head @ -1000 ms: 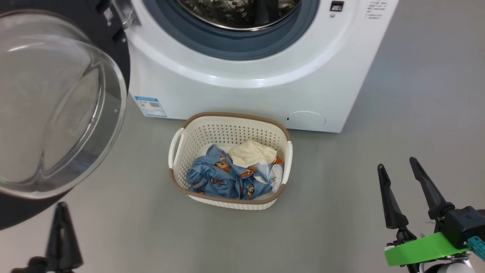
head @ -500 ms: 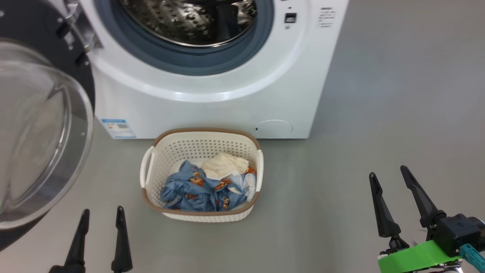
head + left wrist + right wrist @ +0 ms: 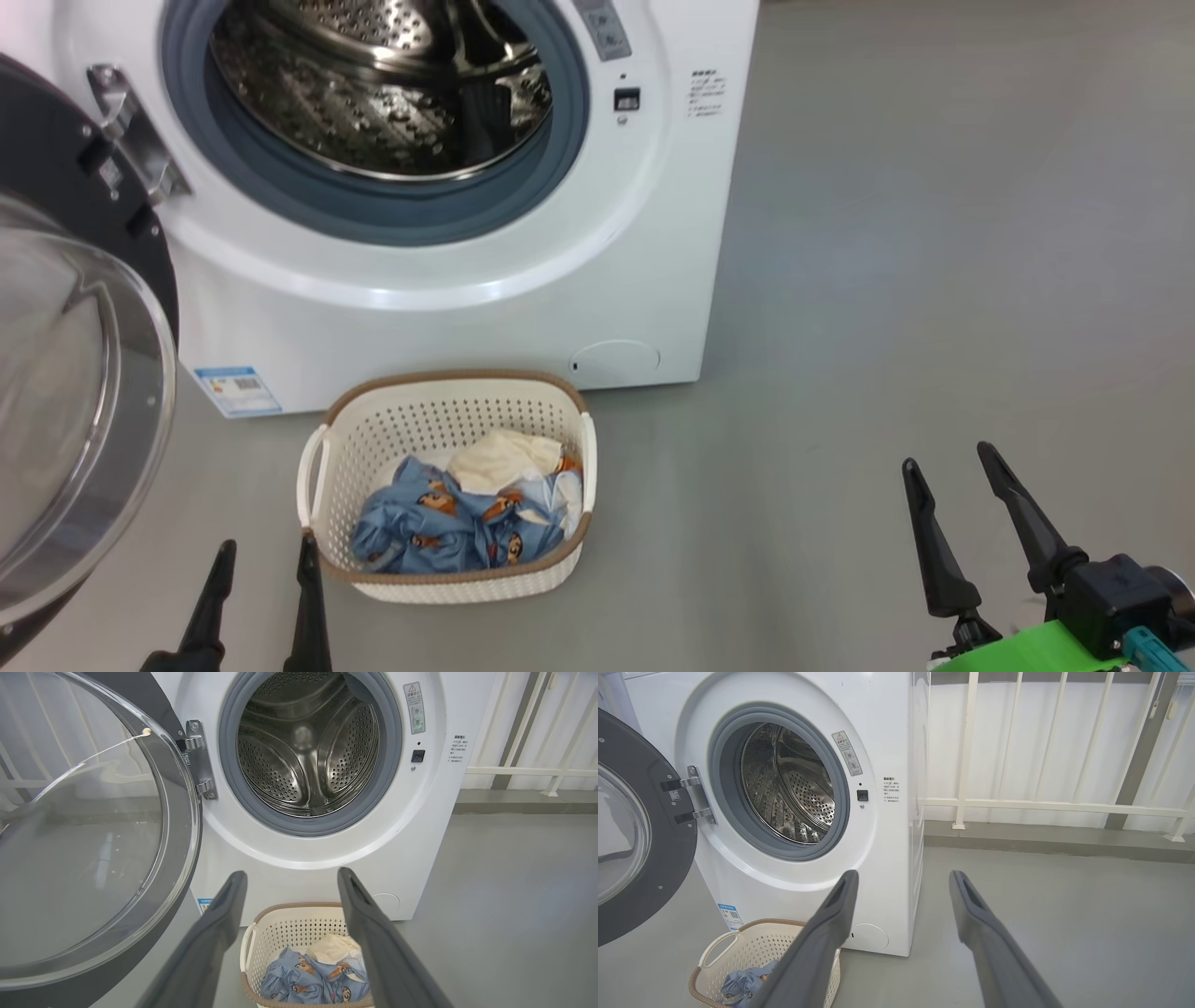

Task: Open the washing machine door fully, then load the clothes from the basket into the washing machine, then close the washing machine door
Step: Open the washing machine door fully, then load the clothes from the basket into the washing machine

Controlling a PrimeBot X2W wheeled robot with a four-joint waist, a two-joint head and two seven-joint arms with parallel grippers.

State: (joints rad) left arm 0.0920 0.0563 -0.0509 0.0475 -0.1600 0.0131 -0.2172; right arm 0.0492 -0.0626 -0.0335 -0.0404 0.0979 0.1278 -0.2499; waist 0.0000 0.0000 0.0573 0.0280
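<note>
The white washing machine [image 3: 448, 317] stands with its steel drum [image 3: 373, 84] exposed. Its black, glass-bowled door [image 3: 75, 401] is swung wide to the left. On the floor in front sits the cream basket [image 3: 448, 377], holding light blue printed clothes [image 3: 439, 532] and a cream piece [image 3: 499, 457]. My left gripper [image 3: 266, 543] is open just left of the basket's near corner. My right gripper [image 3: 948, 457] is open and empty, far to the basket's right. The left wrist view looks between open fingers [image 3: 219, 924] at the basket [image 3: 289, 926] and clothes [image 3: 308, 980].
Grey floor [image 3: 887, 280] stretches to the right of the machine. In the right wrist view a white railing [image 3: 1041, 807] and low kerb run behind it, with the basket [image 3: 747, 947] at lower left and the door [image 3: 644, 868] at the left edge.
The head camera has moved, so machine and basket sit lower and further left in view and more of the drum shows. Both left fingers now show beside the basket. The left gripper has opened; the right stays open.
</note>
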